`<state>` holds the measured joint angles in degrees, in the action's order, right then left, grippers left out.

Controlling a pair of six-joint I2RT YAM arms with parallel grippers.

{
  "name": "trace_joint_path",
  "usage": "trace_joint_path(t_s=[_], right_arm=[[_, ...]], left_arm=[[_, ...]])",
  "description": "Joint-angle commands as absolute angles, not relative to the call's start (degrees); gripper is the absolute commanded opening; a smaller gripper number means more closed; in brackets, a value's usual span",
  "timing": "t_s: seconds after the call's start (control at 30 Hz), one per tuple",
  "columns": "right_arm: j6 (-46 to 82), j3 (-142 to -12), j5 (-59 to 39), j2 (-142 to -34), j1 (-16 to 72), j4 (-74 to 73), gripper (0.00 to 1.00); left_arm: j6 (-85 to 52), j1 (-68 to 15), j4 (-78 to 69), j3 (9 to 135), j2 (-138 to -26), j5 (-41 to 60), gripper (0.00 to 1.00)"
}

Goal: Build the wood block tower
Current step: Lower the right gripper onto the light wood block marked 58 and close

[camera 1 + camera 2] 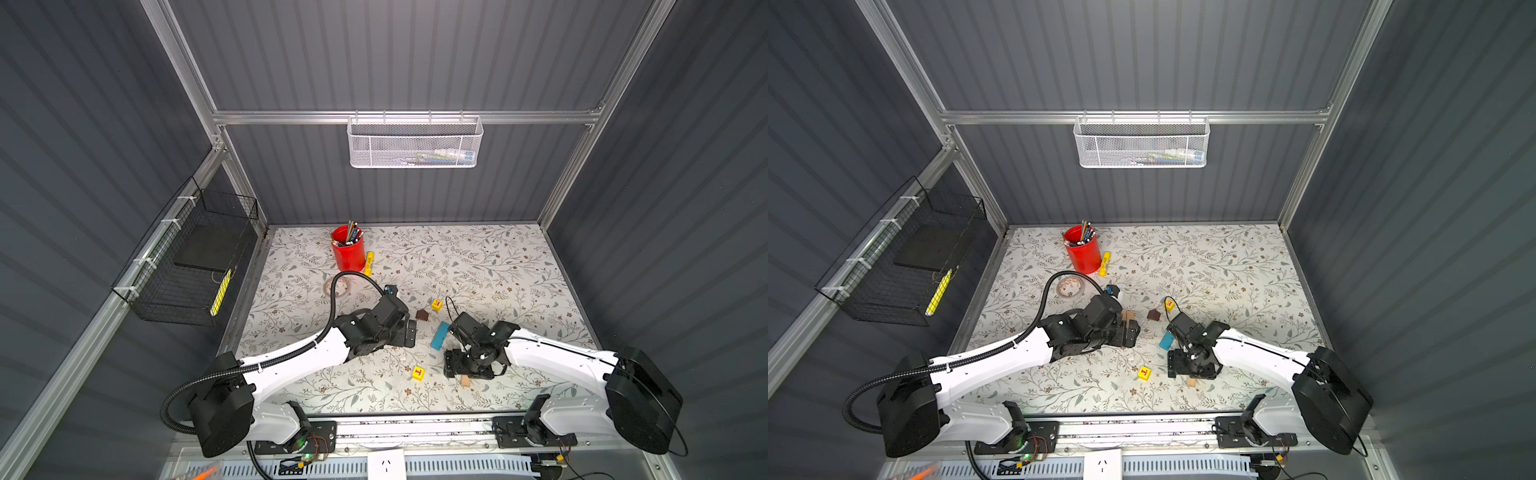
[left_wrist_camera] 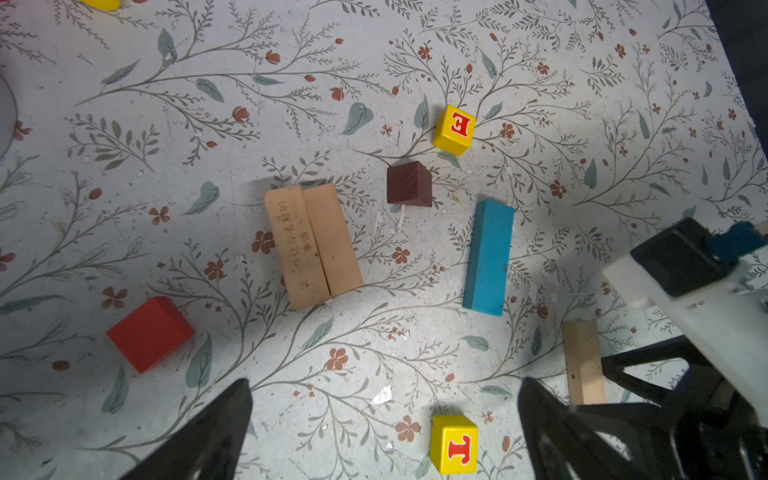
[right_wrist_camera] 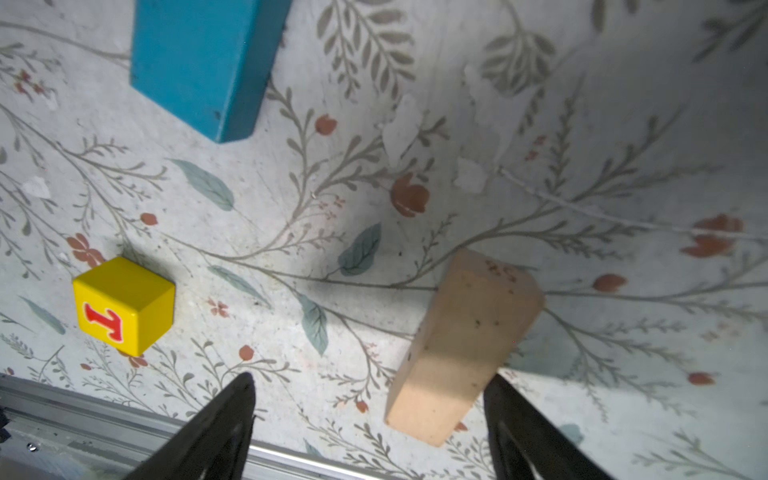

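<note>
While the left fingers (image 2: 216, 428) hang wide apart over the flowery bench (image 1: 498, 257) with nothing between them, the right fingers (image 3: 523, 428) are low down near the front edge, also apart, with one tan block (image 3: 465, 349) lying between them. That tan block lies closer to one finger than the other, and it is not squeezed. The blocks for the tower lie spread out on the bench, with none on top of another. In the left wrist view, two more tan blocks (image 2: 293, 249) lie flat side by side, touching along their long sides. Near them sits the dark brown roof piece (image 2: 409, 185), and just beyond it a yellow cube with a red E (image 2: 454, 129). The blue block (image 2: 488, 257) lies flat between the brown piece and the right arm. The red cube (image 2: 150, 333) sits on the other side of the tan pair, apart from them. A yellow cube with a red T (image 3: 124, 305) sits near the front edge, beside the right fingers but not touching. Far back on the bench stands a red cup (image 1: 348, 253) full of pens, with a yellow marker (image 1: 368, 264) lying right next to it.
</note>
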<state>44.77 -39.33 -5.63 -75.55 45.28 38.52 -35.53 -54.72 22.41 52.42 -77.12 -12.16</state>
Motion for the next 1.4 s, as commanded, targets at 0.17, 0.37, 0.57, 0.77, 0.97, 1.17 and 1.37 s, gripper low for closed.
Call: trace_joint_path(t_s=[0.17, 0.37, 0.57, 0.77, 0.97, 1.17, 1.37], right_arm=[[44.81, -39.93, 1.41, -76.46, 45.36, 42.16, 0.71], [50.71, -39.90, 1.91, -77.50, 45.26, 42.86, 0.58], [54.39, -39.91, 2.52, -77.63, 45.26, 43.37, 0.51], [57.08, -39.36, 1.62, -77.59, 45.26, 42.49, 0.45], [58.47, -38.76, 0.60, -78.15, 45.35, 40.61, 0.44], [58.96, -38.51, 0.60, -79.71, 45.42, 39.18, 0.42], [58.18, -38.58, 1.22, -80.87, 45.40, 38.98, 0.39]], left_arm=[[-35.66, -55.01, 24.01, 51.08, -74.20, -15.12, 1.00], [-35.89, -55.00, 24.25, 50.72, -73.37, -15.76, 1.00], [-36.31, -54.98, 23.74, 49.93, -72.28, -16.35, 1.00], [-36.75, -54.92, 23.60, 50.01, -72.55, -16.70, 1.00], [-37.13, -54.93, 23.11, 49.84, -72.18, -16.79, 1.00], [-37.36, -54.93, 22.81, 49.61, -72.24, -16.92, 1.00], [-37.60, -54.87, 22.23, 49.56, -72.29, -16.85, 1.00]])
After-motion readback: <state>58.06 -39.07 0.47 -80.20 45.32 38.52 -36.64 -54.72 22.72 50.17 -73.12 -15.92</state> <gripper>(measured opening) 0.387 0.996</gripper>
